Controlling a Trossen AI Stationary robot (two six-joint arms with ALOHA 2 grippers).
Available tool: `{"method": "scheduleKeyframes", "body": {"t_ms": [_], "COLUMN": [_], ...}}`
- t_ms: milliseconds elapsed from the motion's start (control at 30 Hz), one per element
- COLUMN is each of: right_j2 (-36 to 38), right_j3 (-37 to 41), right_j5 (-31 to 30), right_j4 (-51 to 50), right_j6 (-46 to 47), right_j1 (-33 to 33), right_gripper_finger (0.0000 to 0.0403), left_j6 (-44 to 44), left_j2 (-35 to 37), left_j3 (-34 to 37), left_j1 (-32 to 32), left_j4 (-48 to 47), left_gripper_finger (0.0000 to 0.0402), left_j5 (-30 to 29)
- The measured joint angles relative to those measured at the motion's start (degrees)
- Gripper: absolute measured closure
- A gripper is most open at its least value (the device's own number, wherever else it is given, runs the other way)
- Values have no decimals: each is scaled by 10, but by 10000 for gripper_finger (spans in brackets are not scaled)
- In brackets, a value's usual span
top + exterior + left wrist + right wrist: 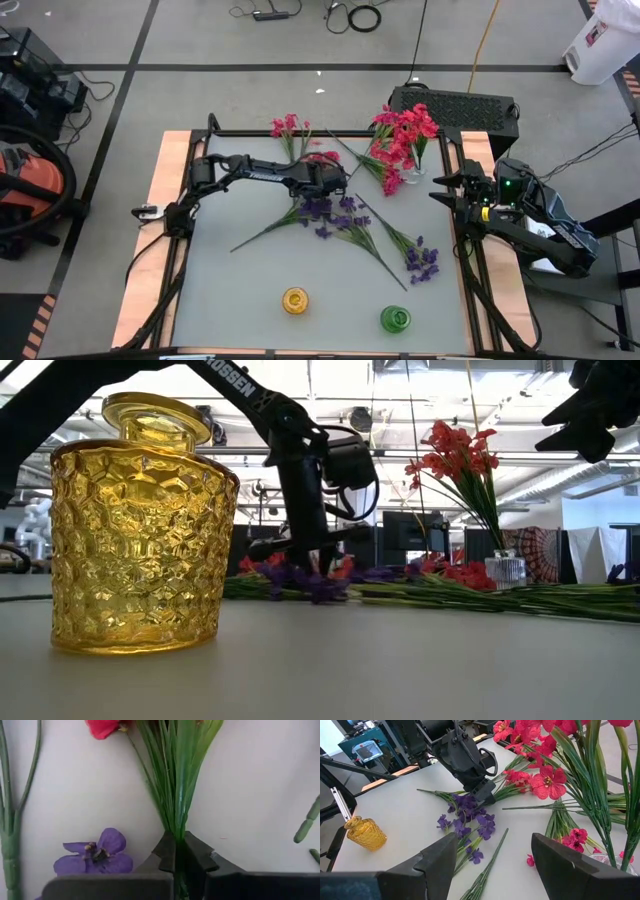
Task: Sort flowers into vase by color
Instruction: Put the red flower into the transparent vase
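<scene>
My left gripper (328,182) is down at the table's middle, shut on a red-blossomed flower sprig (517,777) that lies on the table. Purple flowers (330,210) lie just nearside of it, and one purple blossom (95,857) sits beside the fingers. More purple flowers (422,260) lie toward the right. Pink flowers (290,127) lie at the far edge. Red flowers (405,130) stand with their stems in a clear vase (505,570) at the far right. My right gripper (492,865) waits open, raised at the table's right edge. My left gripper pinches the red sprig between its two fingers at the stem, where the grass-like leaves bunch together (176,827). The fingers slant down from above. The sprig lies on the table, its leaves fanning away from the fingertips toward the blossom (102,727).
A yellow glass vase (295,300) and a green vase (395,319) stand near the front edge. Loose green stems (265,232) cross the table's middle. A dark frame (330,133) runs round the table.
</scene>
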State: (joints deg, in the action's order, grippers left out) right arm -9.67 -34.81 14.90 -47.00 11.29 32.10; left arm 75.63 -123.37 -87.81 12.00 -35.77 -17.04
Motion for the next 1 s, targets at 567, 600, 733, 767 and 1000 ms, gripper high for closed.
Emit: {"method": "scheduleKeyframes", "body": {"t_ms": [567, 600, 733, 767, 1000], "right_j2": [0, 0, 0, 0, 0], "right_j3": [0, 0, 0, 0, 0], "right_j5": [0, 0, 0, 0, 0], "right_j4": [0, 0, 0, 0, 0], "right_j6": [0, 0, 0, 0, 0], "right_j1": [0, 0, 0, 0, 0], "right_gripper_finger": [156, 156, 156, 156, 156], "left_j6": [-30, -32, -57, -64, -111], "left_j2": [81, 89, 121, 128, 178], "left_j3": [1, 0, 0, 0, 0], "left_j1": [-28, -31, -42, -45, -73], "left_j4": [25, 25, 23, 25, 23], "left_gripper_finger": [387, 387, 388, 388, 388], "left_j5": [-67, -76, -113, -123, -169]}}
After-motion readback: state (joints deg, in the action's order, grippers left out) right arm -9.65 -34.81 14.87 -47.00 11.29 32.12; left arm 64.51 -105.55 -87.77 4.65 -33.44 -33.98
